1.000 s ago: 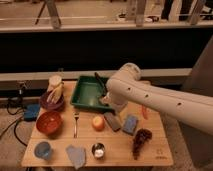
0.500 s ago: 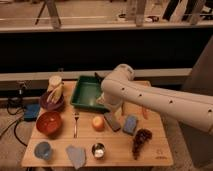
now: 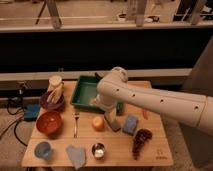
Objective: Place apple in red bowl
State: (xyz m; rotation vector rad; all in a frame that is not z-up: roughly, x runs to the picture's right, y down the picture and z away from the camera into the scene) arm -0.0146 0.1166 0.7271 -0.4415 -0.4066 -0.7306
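The apple (image 3: pixel 98 123) is a small orange-yellow fruit resting on the wooden table, near its middle. The red bowl (image 3: pixel 49 122) sits on the table's left side, about a bowl's width left of the apple, with a fork between them. My gripper (image 3: pixel 111 120) hangs from the white arm that reaches in from the right. It is well above the table, just to the right of the apple. The arm hides part of the green tray behind it.
A green tray (image 3: pixel 84 92) is behind the apple. A purple bowl with bananas (image 3: pixel 52 98) is behind the red bowl. A fork (image 3: pixel 76 123), blue cup (image 3: pixel 42 150), cloth (image 3: pixel 76 156), metal cup (image 3: pixel 98 150), blue sponge (image 3: pixel 130 124), grape bunch (image 3: pixel 141 140) and chili (image 3: pixel 145 114) lie around.
My arm has swung a little to the left, bringing the gripper closer to the apple's right side. The apple and the bowl have not moved.
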